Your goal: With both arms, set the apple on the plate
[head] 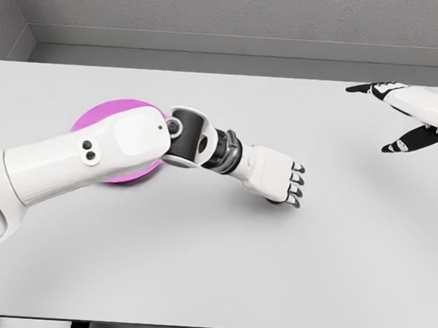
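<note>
pink plate (95,119), pale grey table (198,267), white hands with black fingertips, possibly red apple (274,202) under left hand (274,176)

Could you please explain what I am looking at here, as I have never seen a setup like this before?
This is a simulator's render, seen from a camera on a humanoid robot's head, looking down at a white table. The white arm from the left ends in the left robot hand, lowered palm-down over a small dark red thing, probably the apple, which is mostly hidden; I cannot tell whether it is gripped. The right robot hand hangs at the upper right, fingers spread, holding nothing. The pink plate lies on the table, partly hidden by the left arm.
</note>
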Tool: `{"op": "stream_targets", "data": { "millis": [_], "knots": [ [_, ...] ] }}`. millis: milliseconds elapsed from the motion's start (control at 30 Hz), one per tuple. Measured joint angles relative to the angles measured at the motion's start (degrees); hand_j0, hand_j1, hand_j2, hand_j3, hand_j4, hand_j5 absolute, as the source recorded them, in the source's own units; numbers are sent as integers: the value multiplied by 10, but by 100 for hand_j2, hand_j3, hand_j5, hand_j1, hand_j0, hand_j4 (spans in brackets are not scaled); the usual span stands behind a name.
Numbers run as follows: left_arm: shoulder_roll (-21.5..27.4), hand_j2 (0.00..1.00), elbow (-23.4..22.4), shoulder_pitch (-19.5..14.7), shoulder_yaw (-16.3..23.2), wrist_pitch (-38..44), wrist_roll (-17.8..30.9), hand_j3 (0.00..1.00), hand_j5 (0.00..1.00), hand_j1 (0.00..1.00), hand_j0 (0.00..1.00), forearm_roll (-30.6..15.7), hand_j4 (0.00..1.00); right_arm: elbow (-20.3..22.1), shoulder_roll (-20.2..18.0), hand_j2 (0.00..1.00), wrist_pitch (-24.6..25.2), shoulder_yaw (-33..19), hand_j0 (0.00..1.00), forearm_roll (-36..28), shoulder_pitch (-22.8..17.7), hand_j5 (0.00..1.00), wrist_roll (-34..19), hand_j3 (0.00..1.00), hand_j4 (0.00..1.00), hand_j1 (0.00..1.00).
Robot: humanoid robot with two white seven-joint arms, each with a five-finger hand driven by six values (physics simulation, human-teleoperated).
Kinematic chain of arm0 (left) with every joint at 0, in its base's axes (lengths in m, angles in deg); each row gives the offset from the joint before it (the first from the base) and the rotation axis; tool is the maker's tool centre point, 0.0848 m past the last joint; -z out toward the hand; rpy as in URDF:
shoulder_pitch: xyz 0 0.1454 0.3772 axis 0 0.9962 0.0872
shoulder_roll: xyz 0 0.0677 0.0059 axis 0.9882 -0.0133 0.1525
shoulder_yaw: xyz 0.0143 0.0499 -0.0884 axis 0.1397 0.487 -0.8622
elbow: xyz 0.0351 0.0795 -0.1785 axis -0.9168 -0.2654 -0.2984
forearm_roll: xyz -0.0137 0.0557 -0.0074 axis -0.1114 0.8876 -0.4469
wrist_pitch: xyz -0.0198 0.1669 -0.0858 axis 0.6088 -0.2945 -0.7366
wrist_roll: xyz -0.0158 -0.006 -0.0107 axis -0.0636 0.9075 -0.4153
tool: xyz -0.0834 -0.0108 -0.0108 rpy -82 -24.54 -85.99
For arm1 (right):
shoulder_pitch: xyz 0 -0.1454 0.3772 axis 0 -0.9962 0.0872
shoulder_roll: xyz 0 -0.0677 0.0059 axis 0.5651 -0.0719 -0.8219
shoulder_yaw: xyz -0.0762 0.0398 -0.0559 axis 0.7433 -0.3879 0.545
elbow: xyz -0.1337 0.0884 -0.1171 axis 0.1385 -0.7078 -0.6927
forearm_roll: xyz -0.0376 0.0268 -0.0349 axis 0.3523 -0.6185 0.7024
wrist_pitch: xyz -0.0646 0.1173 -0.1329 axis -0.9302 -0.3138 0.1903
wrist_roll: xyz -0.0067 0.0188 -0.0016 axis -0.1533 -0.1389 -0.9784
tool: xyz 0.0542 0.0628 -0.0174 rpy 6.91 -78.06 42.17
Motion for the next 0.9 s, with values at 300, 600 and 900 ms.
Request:
{"op": "stream_targets", "data": {
  "millis": [300, 600, 900],
  "knots": [
    [-15, 100, -29, 0, 4, 0, 20, 100, 100, 100, 100, 1, 100, 0, 0, 100, 0, 0, 100, 0, 0, 100, 0, 100, 100, 100],
    [-19, 91, -31, 1, 6, 0, 22, 91, 91, 91, 91, -1, 91, 0, 0, 100, 0, 0, 100, 0, 0, 100, 0, 100, 100, 100],
    [-16, 58, -31, 1, 13, 2, 22, 58, 58, 58, 58, -2, 58, 0, 0, 100, 0, 0, 100, 0, 0, 100, 0, 100, 100, 100]
  ]
}}
